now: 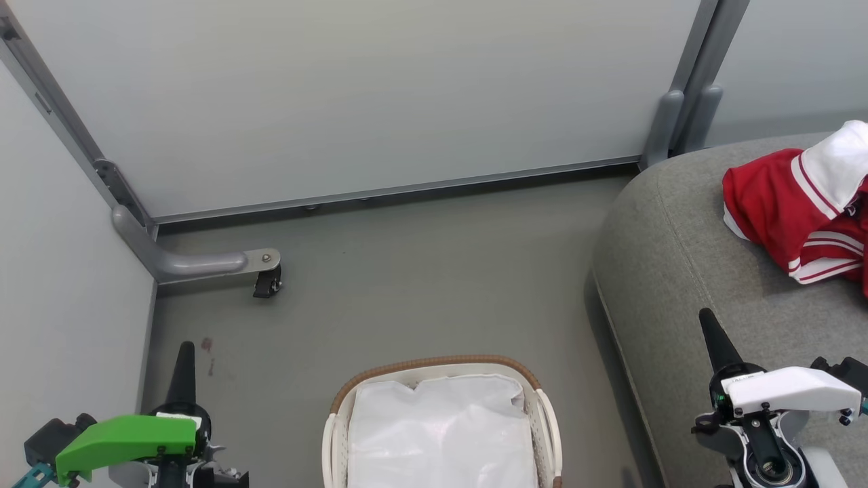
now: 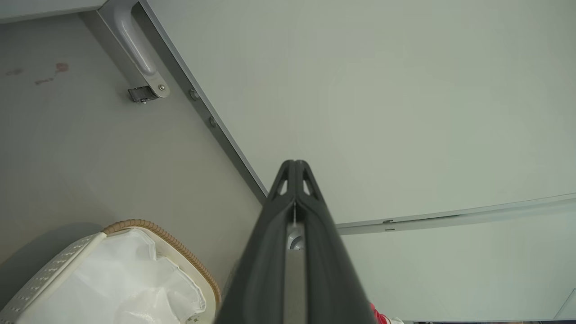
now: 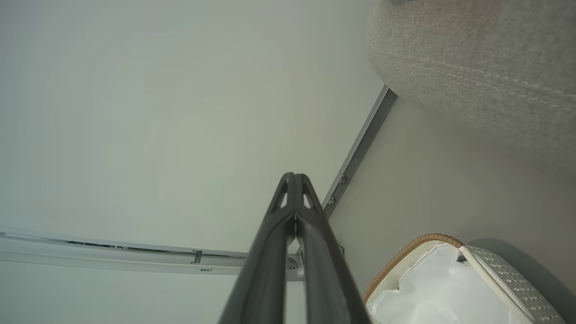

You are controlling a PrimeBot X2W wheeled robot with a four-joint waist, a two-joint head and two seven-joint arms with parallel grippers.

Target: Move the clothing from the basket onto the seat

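Note:
Red clothing (image 1: 786, 210) with white panels and stripe trim lies bunched on the grey seat (image 1: 678, 271) at the right edge of the head view. The white basket (image 1: 439, 369) with its brown woven rim stands on the floor at bottom centre, showing just a white liner sheet (image 1: 441, 434) inside. My left gripper (image 1: 184, 352) is shut and holds nothing, left of the basket. My right gripper (image 1: 708, 322) is shut and holds nothing, over the seat's front edge. The basket (image 2: 171, 245) also appears low in the left wrist view and low right as basket (image 3: 405, 254) in the right wrist view.
Pale partition panels (image 1: 352, 95) close off the back and left. A grey metal foot with a castor (image 1: 266, 281) sticks out onto the floor at the left. Open grey floor (image 1: 420, 271) lies between the basket, the panels and the seat.

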